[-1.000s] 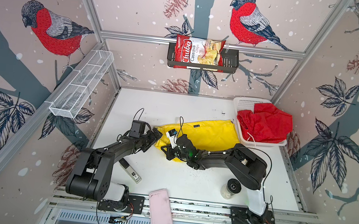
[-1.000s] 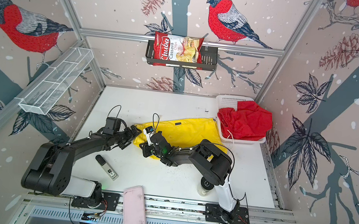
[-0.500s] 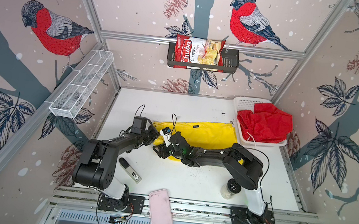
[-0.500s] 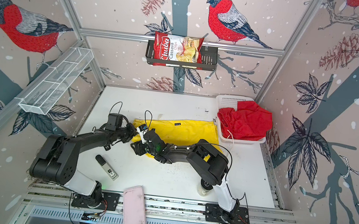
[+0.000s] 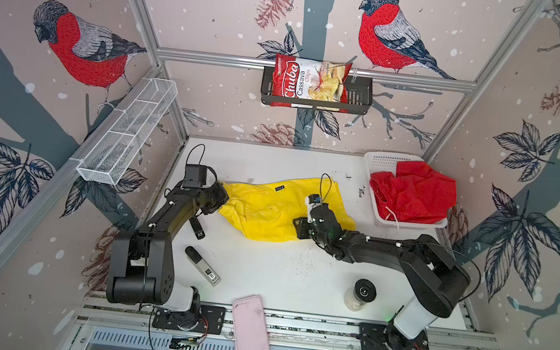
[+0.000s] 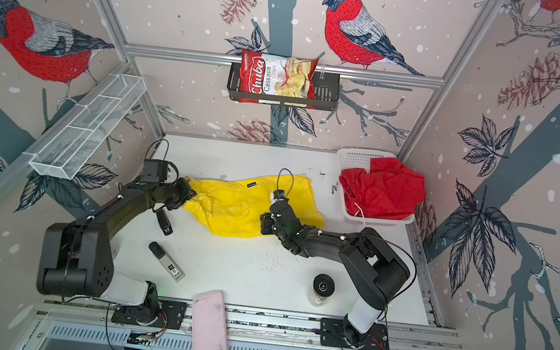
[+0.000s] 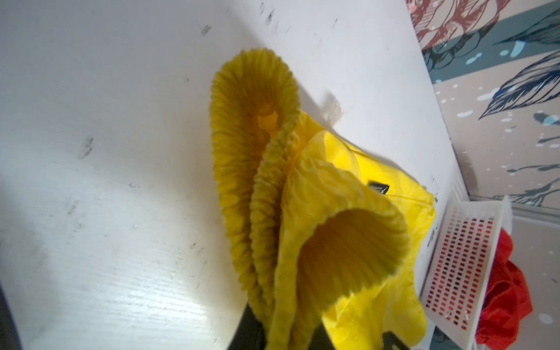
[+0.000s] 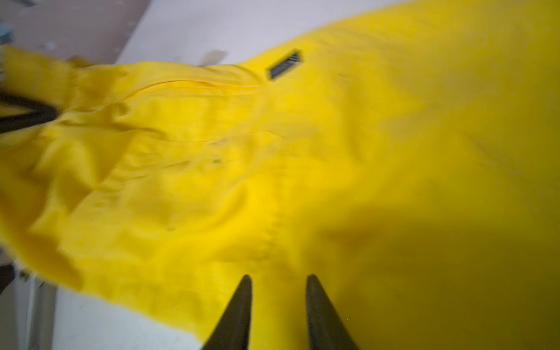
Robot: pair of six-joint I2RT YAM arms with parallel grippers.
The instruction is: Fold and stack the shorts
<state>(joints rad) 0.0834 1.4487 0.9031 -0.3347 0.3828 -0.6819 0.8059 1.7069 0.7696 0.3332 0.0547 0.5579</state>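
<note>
The yellow shorts lie spread across the middle of the white table in both top views, dark logo up. My left gripper is shut on the bunched elastic waistband at their left end, lifting it slightly. My right gripper sits at their near right edge. Its two dark fingers stand close together with yellow fabric between them; that view is blurred. The red shorts lie crumpled in the white basket at the back right, white drawstring hanging out.
On the near left of the table lie a grey-and-black marker-like stick and a small black thing. A black-lidded jar stands near the right arm's base. A pink case overhangs the front rail. A chips bag sits on the back wall rack.
My right gripper has moved from beside the left gripper to the near edge of the yellow shorts, right of their middle. The shorts are now drawn out longer between the two grippers.
</note>
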